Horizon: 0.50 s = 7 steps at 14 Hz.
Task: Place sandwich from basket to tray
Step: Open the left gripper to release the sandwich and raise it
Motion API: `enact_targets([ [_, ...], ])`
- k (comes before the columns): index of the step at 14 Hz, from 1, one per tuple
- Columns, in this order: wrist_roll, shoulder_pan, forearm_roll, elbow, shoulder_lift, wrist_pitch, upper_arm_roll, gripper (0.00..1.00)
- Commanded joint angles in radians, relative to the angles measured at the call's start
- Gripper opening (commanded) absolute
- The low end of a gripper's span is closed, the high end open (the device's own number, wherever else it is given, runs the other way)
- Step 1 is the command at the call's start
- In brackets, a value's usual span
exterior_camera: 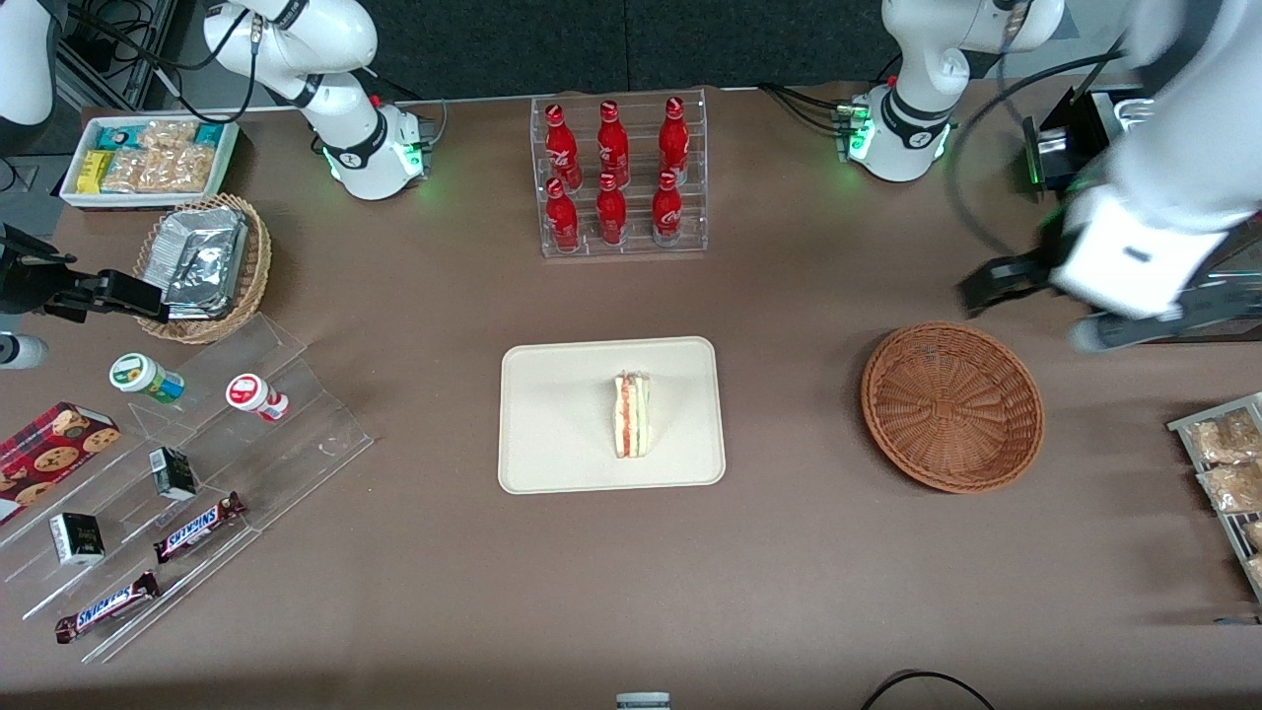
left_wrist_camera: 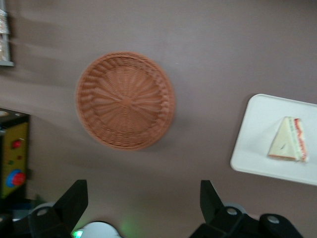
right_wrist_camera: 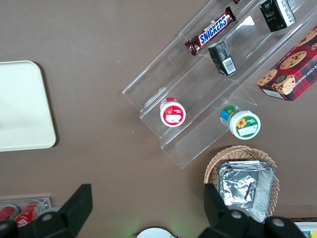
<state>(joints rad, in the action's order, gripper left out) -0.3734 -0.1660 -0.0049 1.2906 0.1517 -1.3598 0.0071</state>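
Observation:
The sandwich stands on its edge on the cream-white tray in the middle of the table. The reddish-brown wicker basket sits beside the tray, toward the working arm's end, and holds nothing. My left gripper is open and empty, raised high above the table, a little farther from the front camera than the basket. In the left wrist view its dark fingers are wide apart around my gripper's centre, with the basket, the tray and the sandwich below.
A clear rack of red bottles stands farther back than the tray. A tan basket of foil packets, a white snack box and an acrylic stand lie toward the parked arm's end. Snack packets lie at the working arm's end.

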Motion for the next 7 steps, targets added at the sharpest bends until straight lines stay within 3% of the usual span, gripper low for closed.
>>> enact_targets([
  [1,0.111,0.068,-0.01,0.134,-0.128,-0.002,-0.013,0.99],
  [7,0.226,0.108,-0.007,0.242,-0.224,-0.005,-0.012,0.99],
])
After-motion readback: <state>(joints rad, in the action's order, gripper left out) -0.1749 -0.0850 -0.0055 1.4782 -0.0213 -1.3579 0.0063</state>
